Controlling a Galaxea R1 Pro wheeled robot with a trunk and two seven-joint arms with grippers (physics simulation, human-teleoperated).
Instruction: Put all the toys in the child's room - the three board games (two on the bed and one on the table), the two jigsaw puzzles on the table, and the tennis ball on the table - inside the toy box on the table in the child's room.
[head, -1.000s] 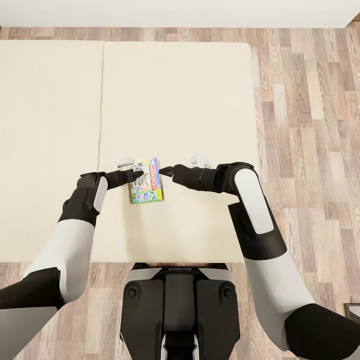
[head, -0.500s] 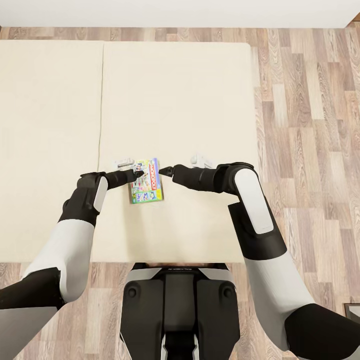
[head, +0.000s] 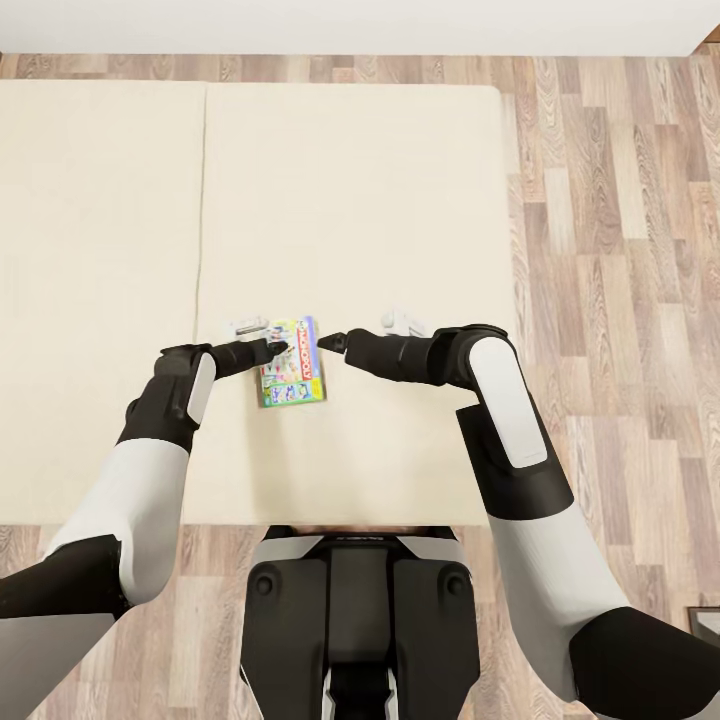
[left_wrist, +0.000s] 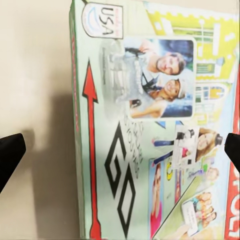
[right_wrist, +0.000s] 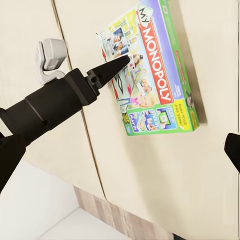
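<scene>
A board game (head: 296, 374) in a pale green box with a red band lies flat on the beige bed (head: 380, 200), close to its near edge. My left gripper (head: 281, 348) hovers over the game's left part, open. In the left wrist view the board game (left_wrist: 140, 140) spans most of the space inside the left gripper (left_wrist: 120, 150), with one fingertip beyond the box's edge. My right gripper (head: 326, 342) sits just off the game's right edge, open. The right wrist view shows the board game (right_wrist: 160, 75) with the left gripper (right_wrist: 125, 61) above it.
The mattress has a seam (head: 204, 200) running away from me. Wooden floor (head: 620, 250) lies to the right of the bed and under my base. A white wall (head: 350, 25) stands beyond the bed's far side.
</scene>
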